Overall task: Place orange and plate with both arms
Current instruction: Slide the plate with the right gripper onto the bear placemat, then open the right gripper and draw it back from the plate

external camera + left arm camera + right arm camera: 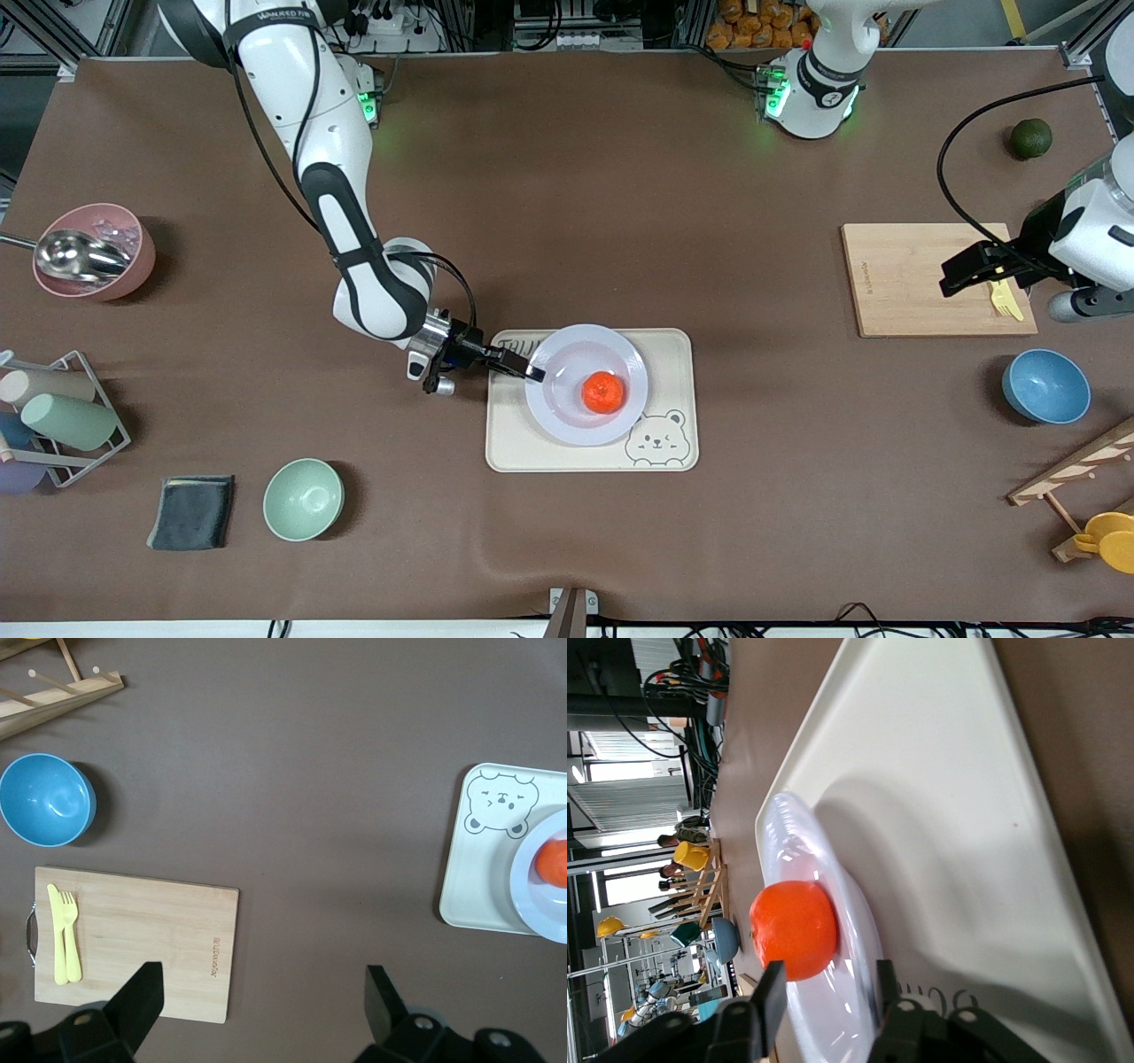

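The orange point(603, 392) lies on the lavender-white plate point(563, 418), which sits on the cream bear-printed tray point(514, 447) mid-table. My right gripper point(533, 373) is low at the plate's rim, on the side toward the right arm's end of the table. In the right wrist view its fingers point(769, 985) stand apart with the plate's rim point(784, 828) between them, the gripper point(828, 976) open, and the orange point(793, 930) just ahead. My left gripper point(961, 270) is open and empty over the wooden cutting board point(921, 283). It shows open in the left wrist view point(263, 979).
Yellow cutlery point(1005, 299) lies on the board. A blue bowl point(1045, 385), a wooden rack point(1076, 478) and a dark green fruit point(1030, 138) are at the left arm's end. A pink bowl with a ladle point(93, 252), a cup rack point(53, 425), a green bowl point(303, 499) and a dark cloth point(192, 511) are at the right arm's end.
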Robot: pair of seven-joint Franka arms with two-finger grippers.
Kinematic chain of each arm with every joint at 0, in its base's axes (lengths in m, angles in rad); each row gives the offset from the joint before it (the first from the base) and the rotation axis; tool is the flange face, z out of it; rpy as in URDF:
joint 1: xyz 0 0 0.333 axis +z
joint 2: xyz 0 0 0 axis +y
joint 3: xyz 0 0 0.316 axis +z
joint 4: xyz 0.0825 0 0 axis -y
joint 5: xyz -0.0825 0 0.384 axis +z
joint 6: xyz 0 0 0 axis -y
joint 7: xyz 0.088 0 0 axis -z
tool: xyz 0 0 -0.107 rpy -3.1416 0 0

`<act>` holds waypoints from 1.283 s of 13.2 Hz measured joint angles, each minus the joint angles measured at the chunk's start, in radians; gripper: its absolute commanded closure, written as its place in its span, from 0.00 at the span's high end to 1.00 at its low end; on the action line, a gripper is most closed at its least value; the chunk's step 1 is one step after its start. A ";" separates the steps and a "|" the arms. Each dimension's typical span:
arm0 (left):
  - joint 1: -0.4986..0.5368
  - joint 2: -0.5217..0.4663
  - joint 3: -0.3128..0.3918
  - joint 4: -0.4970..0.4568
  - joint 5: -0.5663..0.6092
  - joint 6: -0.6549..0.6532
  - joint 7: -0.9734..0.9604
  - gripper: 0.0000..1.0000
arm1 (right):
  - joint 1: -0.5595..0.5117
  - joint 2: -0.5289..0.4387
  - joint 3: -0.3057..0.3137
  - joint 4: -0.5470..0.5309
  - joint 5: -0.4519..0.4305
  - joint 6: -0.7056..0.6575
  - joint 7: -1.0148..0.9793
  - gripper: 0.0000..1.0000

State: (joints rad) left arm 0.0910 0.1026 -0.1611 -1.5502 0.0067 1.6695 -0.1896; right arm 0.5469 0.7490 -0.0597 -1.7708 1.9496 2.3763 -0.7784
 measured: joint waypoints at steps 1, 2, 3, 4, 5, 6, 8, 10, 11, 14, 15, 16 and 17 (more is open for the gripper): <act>0.000 0.000 0.000 0.000 0.000 0.000 0.000 1.00 | -0.002 0.000 -0.001 0.003 -0.066 0.000 0.064 1.00; 0.000 0.000 0.000 0.000 0.000 0.001 0.000 1.00 | -0.003 -0.002 -0.004 0.009 -0.141 0.000 0.139 1.00; 0.000 0.000 0.000 0.000 0.000 0.001 0.000 1.00 | -0.003 -0.008 -0.006 0.016 -0.219 0.000 0.222 1.00; 0.000 0.001 0.000 0.000 0.000 0.001 0.000 1.00 | -0.004 -0.017 -0.009 0.025 -0.291 0.000 0.302 1.00; 0.000 0.001 0.000 0.000 0.000 0.001 0.000 1.00 | -0.004 -0.029 -0.014 0.034 -0.363 0.000 0.383 1.00; 0.000 0.001 0.000 -0.001 0.000 0.001 0.000 1.00 | -0.004 -0.044 -0.019 0.038 -0.443 0.000 0.465 1.00; 0.000 0.001 0.000 -0.001 0.000 0.001 0.000 1.00 | -0.004 -0.080 -0.035 0.042 -0.611 -0.003 0.607 1.00; 0.000 0.001 0.000 0.000 0.000 0.001 0.000 1.00 | -0.018 -0.118 -0.073 0.045 -0.766 -0.067 0.686 1.00; 0.000 0.000 0.000 0.000 0.000 0.001 0.000 1.00 | -0.037 -0.138 -0.098 0.048 -0.818 -0.127 0.694 1.00; -0.001 -0.008 -0.001 0.004 0.000 0.000 0.000 1.00 | -0.094 -0.196 -0.194 0.055 -0.946 -0.292 0.694 1.00; -0.002 -0.011 -0.004 0.004 0.000 -0.002 0.000 1.00 | -0.101 -0.212 -0.224 0.058 -0.966 -0.338 0.694 1.00; -0.002 -0.013 -0.009 0.004 0.000 -0.004 0.000 1.00 | -0.102 -0.224 -0.252 0.058 -0.977 -0.374 0.694 1.00; -0.003 -0.016 -0.015 0.004 0.000 -0.004 0.000 1.00 | -0.102 -0.232 -0.279 0.059 -0.992 -0.404 0.694 1.00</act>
State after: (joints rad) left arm 0.0883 0.0865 -0.1759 -1.5467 0.0067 1.6652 -0.1896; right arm 0.4452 0.5166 -0.3382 -1.7120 0.9572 1.9723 -0.0840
